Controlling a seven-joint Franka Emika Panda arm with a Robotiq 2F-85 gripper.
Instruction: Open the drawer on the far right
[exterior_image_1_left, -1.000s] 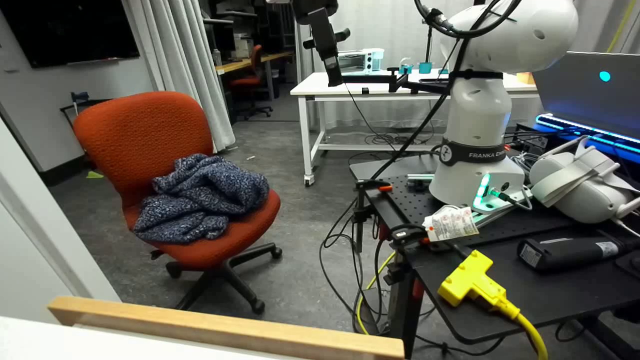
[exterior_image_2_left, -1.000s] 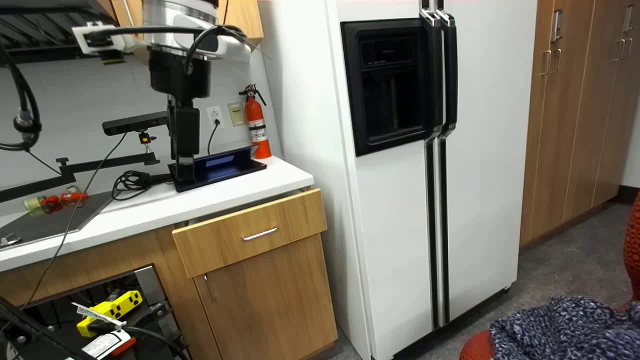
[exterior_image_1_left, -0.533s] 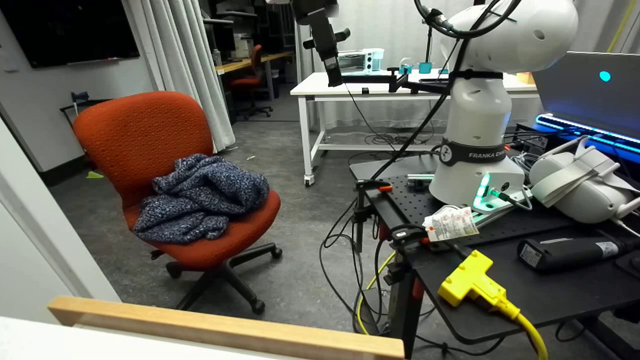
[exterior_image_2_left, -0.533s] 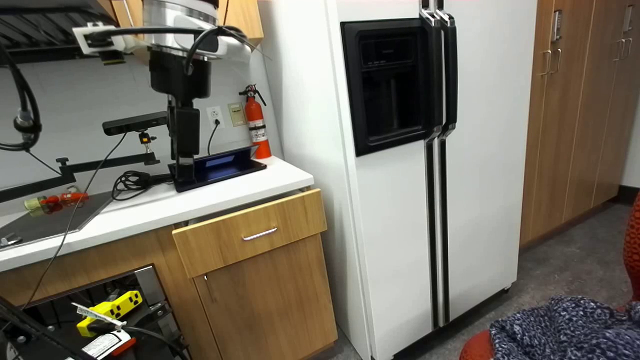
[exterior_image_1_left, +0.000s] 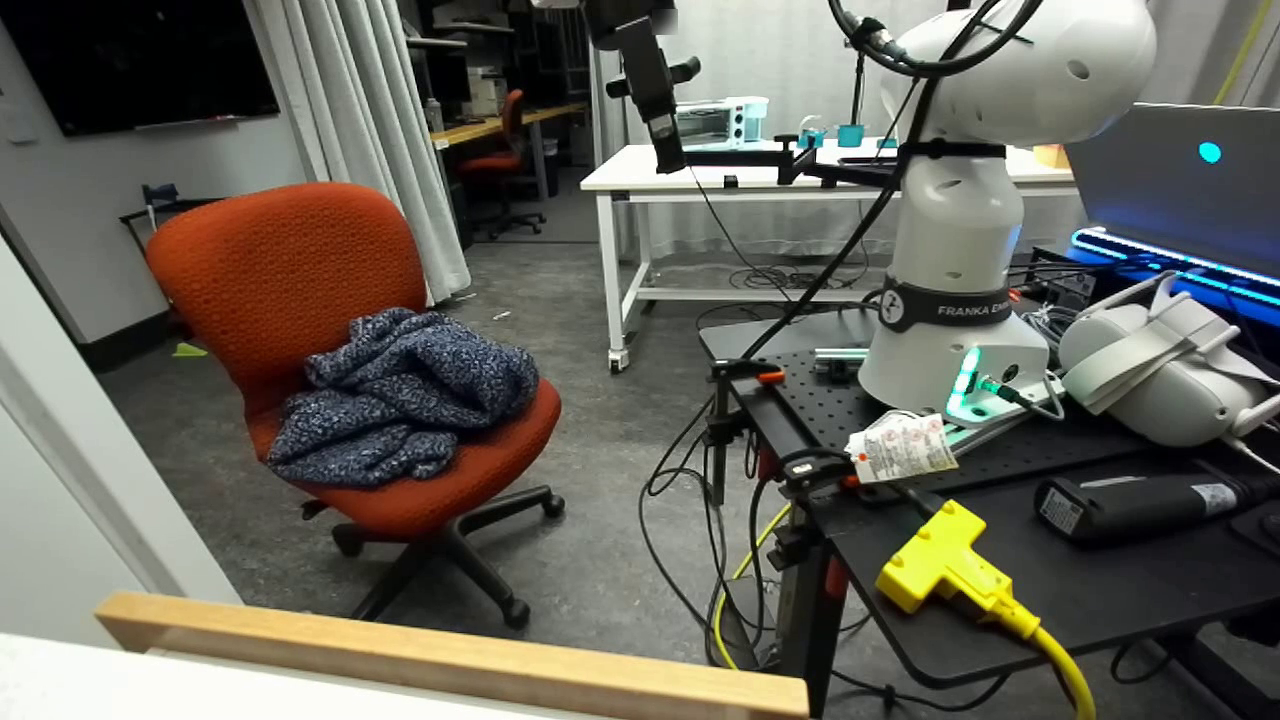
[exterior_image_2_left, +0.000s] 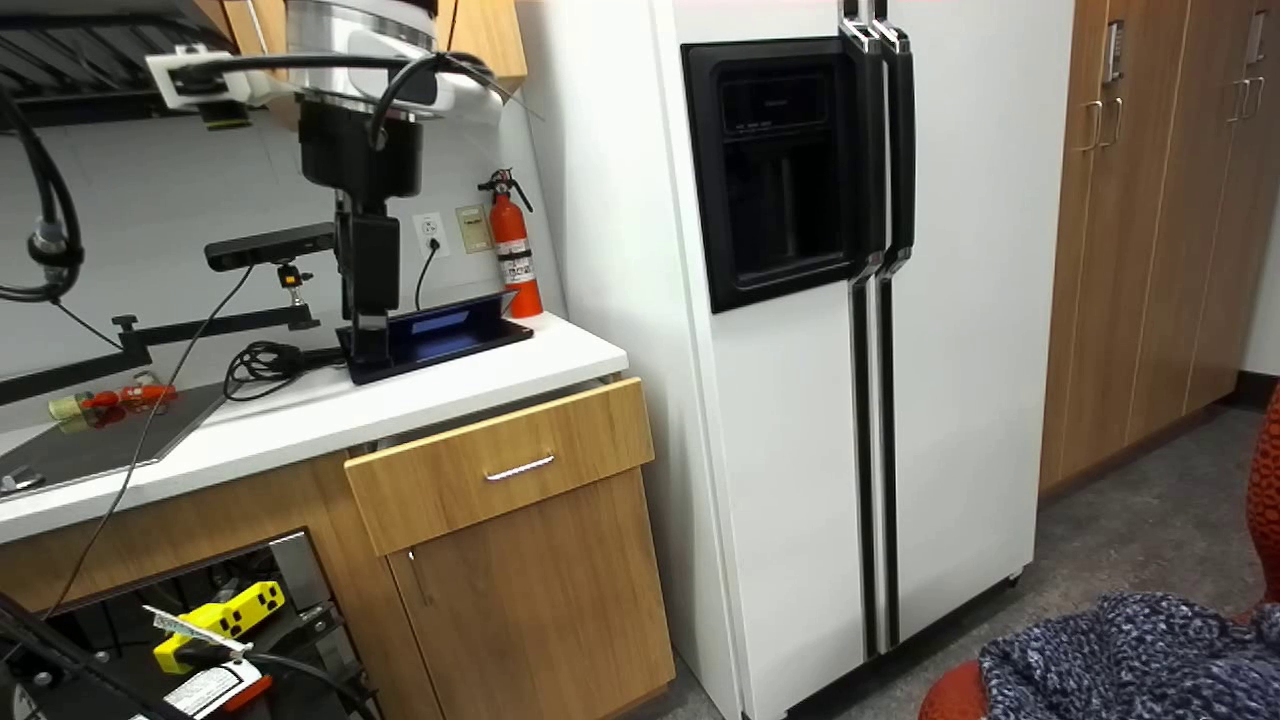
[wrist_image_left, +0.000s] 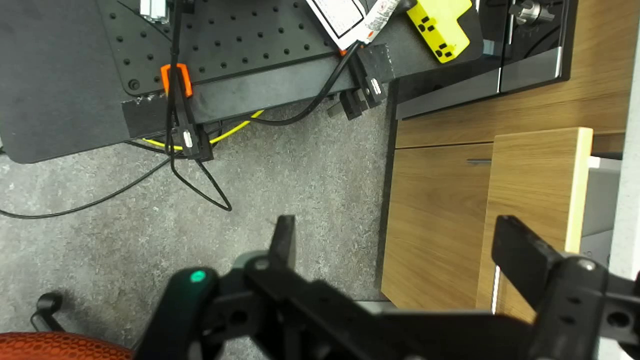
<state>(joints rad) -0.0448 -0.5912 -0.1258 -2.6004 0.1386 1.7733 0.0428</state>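
long blk fingers (wrist_image_left: 522, 257) apart, hold nothing | wide tan-wood drawer (exterior_image_2_left: 505, 446) pt. open, below fingers | long side along flat wht counter (exterior_image_2_left: 450, 379)

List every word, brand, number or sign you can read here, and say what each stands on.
"FRANKA E…": black band around the white robot base; last letters unclear.
Too small or blurred to read:
white cable tag
white label in the wrist view
print on the black box
print on the fire extinguisher
print on the fridge dispenser
green mark on the pincer
Glowing disc on the laptop: no letters legible.
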